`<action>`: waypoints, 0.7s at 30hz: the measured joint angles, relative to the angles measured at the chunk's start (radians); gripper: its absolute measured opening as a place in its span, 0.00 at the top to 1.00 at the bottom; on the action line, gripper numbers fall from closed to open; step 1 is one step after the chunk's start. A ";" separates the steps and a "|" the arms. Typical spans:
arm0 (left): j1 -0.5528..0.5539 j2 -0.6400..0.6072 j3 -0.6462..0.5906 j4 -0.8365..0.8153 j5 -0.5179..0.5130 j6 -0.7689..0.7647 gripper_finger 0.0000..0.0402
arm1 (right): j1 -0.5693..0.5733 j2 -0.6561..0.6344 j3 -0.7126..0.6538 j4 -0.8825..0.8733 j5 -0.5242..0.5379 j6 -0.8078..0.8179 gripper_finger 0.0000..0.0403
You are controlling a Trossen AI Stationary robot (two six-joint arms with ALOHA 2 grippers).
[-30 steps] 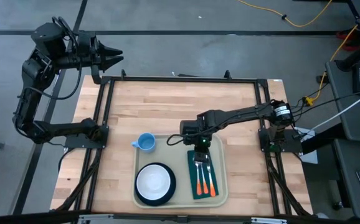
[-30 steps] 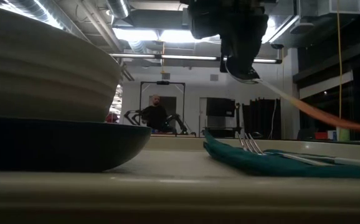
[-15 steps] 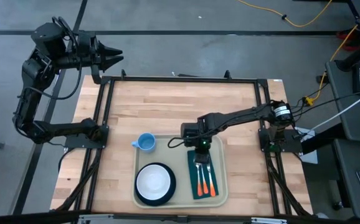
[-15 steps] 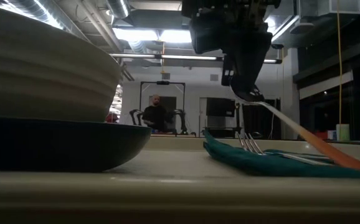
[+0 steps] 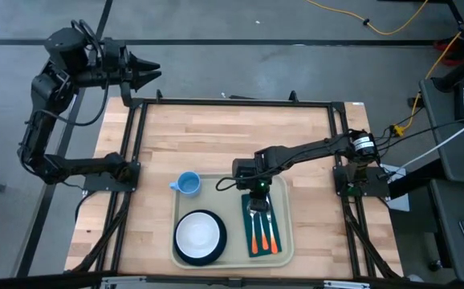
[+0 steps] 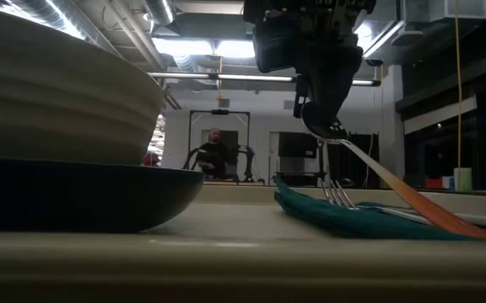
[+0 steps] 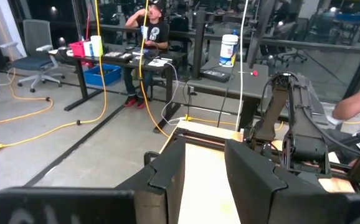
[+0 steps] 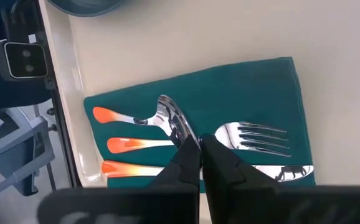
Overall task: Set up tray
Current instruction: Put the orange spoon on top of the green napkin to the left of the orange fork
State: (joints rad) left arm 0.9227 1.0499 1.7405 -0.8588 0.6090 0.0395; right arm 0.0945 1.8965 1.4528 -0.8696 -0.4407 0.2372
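The beige tray (image 5: 230,202) lies at the table's near middle. On its right part lies a dark green napkin (image 8: 242,93) with a fork (image 8: 255,138) and a knife (image 8: 279,171), both orange-handled. My right gripper (image 8: 200,149) is over the napkin's far end, shut on an orange-handled spoon (image 8: 161,115). A white bowl (image 5: 198,235) on a dark plate (image 6: 83,194) sits on the tray's left part. My left gripper (image 7: 202,168) waits raised beyond the table's far left corner, open, with nothing between its fingers. My right gripper pinches the spoon's bowl (image 8: 179,132) between its two fingertips (image 8: 186,163), coming from above and slanting down. The spoon hangs tilted: its bowl end is up at the fingers (image 6: 327,128), and its orange handle end (image 6: 470,231) is down at the napkin.
A blue cup (image 5: 188,184) stands at the tray's far left corner. A dark metal frame (image 5: 232,103) runs round the table. Bare wood (image 5: 232,136) lies beyond the tray. People sit at desks (image 7: 149,25) in the room behind.
My right gripper has sunk a little toward the napkin, still shut on the spoon. The spoon's orange handle end has come down from above the napkin to its surface, and the spoon slants more steeply.
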 joint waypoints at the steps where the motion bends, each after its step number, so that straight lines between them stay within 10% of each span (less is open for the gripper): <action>1: 0.000 0.000 0.000 0.001 0.000 0.000 0.73 | 0.000 0.000 0.000 0.000 0.000 -0.002 0.99; 21: 0.000 0.002 0.000 0.003 0.000 0.000 0.73 | 0.000 0.000 0.000 -0.003 0.005 -0.003 0.96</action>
State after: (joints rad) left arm 0.9230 1.0519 1.7405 -0.8562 0.6095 0.0399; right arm 0.0944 1.8965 1.4525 -0.8726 -0.4355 0.2340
